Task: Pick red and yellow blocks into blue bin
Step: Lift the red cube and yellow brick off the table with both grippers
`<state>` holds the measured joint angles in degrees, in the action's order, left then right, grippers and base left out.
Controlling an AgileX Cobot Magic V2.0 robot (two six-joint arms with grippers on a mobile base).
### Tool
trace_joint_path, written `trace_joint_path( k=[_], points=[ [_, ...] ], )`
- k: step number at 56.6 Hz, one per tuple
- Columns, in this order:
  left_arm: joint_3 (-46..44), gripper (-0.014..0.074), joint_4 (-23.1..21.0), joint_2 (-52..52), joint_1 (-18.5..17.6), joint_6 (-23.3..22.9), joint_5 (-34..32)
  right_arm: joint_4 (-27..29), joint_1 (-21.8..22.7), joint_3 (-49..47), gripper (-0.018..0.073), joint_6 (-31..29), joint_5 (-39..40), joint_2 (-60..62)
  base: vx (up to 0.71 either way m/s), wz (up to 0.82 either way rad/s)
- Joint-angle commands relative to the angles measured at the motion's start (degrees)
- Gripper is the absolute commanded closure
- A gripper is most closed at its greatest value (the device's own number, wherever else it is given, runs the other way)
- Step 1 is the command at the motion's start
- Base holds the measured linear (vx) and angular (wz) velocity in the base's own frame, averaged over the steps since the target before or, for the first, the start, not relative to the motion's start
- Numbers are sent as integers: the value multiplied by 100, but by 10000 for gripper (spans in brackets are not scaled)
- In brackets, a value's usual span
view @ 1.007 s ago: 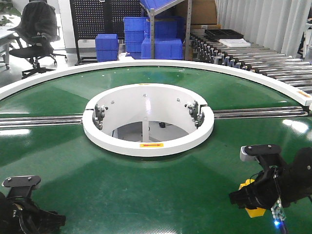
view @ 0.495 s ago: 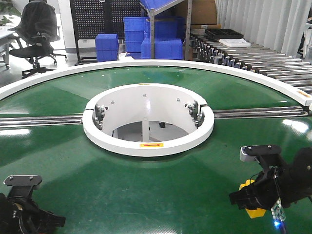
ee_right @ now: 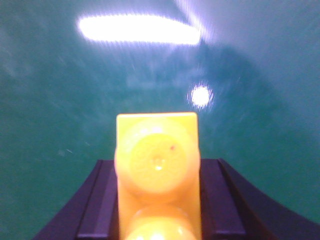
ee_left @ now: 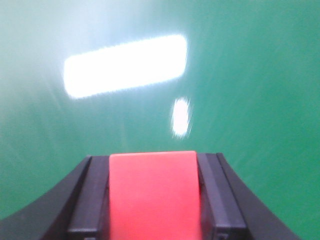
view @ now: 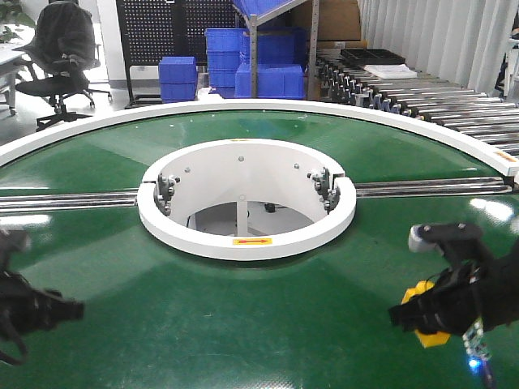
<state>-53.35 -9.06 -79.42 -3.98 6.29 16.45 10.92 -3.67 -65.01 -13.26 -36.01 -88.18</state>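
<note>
The red block [ee_left: 152,195] fills the gap between my left gripper's [ee_left: 152,167] black fingers, which are shut on it above the green belt. From the front, that left gripper [view: 57,310] is a blurred dark shape at the left edge, and the red block is hidden there. My right gripper [ee_right: 157,167] is shut on the yellow studded brick [ee_right: 157,160], studs facing the camera. In the front view the right gripper [view: 408,316] hovers low at the right, with the yellow brick [view: 432,336] showing under it. The blue bin is out of view.
A white ring hub [view: 243,235] sits mid-table on the green turntable [view: 243,324], with metal rails [view: 65,200] running out to both sides. A roller conveyor [view: 438,101] lies at the back right. Stacked blue crates [view: 243,61] and an office chair [view: 57,57] stand behind.
My left arm has swung up from the bottom-left corner and is blurred with motion. My right gripper has shifted slightly right and up, still holding the yellow brick.
</note>
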Motion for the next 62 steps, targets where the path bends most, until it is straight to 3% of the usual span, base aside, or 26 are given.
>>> trace_joint_path(
  k=[1,9,30,39,46,62],
  points=[
    [-137,603,-19,918,-41,-30,-58,63,19,-165,570,-38,119,771,0,0],
    [-80,603,-14,2019,-41,-28,279,156,19,92,570,-83,263,1739,0,0],
    [786,597,-20,4315,-41,-28,232,218,19,1464,570,-228,928,4127,0,0],
    [794,597,-20,4585,-41,-28,251,218,19,1590,570,-228,917,4534,0,0],
    [794,596,-26,4600,-41,-28,-99,218,19,1590,570,-228,935,4692,0,0],
    [794,596,-26,4600,-41,-28,-24,239,19,1590,570,-228,929,4716,0,0]
  ],
)
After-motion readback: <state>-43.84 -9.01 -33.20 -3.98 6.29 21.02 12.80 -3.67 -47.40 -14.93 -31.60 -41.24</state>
